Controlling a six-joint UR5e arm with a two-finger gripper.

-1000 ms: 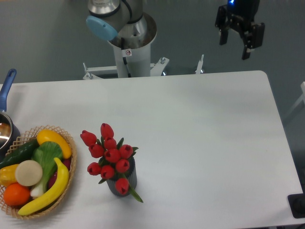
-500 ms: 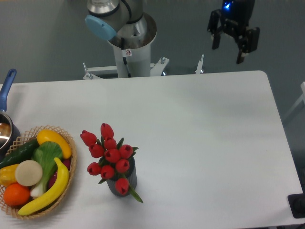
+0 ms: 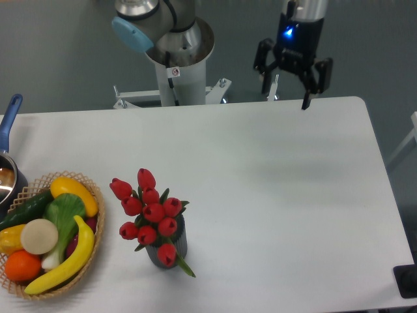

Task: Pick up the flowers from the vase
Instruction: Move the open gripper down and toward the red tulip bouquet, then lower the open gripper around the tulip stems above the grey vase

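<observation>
A bunch of red tulip flowers (image 3: 150, 212) with green leaves stands upright in a short dark grey ribbed vase (image 3: 171, 250) near the table's front left. My gripper (image 3: 285, 96) hangs high over the table's far edge, well up and to the right of the flowers. Its two black fingers (image 3: 306, 98) are spread apart and nothing is between them. A blue light glows on its body.
A wicker basket (image 3: 94, 228) with fruit and vegetables sits at the left front, next to the vase. A blue-handled metal pot (image 3: 8, 140) is at the left edge. The arm's base column (image 3: 179, 72) rises behind the table (image 3: 287, 195).
The gripper has moved left and downward across the last second, from the upper right towards the table's far edge. Flowers and vase have not moved.
</observation>
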